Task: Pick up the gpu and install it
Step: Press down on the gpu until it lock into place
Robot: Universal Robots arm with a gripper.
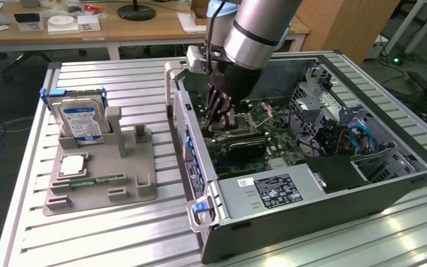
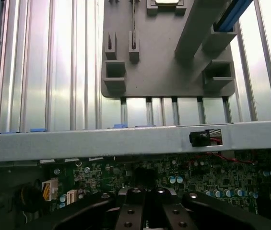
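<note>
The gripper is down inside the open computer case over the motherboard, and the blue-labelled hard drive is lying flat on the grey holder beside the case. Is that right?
One detail is off. The hard drive is not lying flat: in the exterior view it stands upright on edge in a slot of the grey holder. The rest holds: the gripper is down inside the open computer case, over the motherboard.

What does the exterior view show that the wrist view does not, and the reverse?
Exterior alone: the arm, the hard drive upright in the grey holder, the power supply, and the gripper down over the motherboard. Wrist alone: a small black connector on the case wall. Both: holder, slatted table, motherboard, case.
</note>
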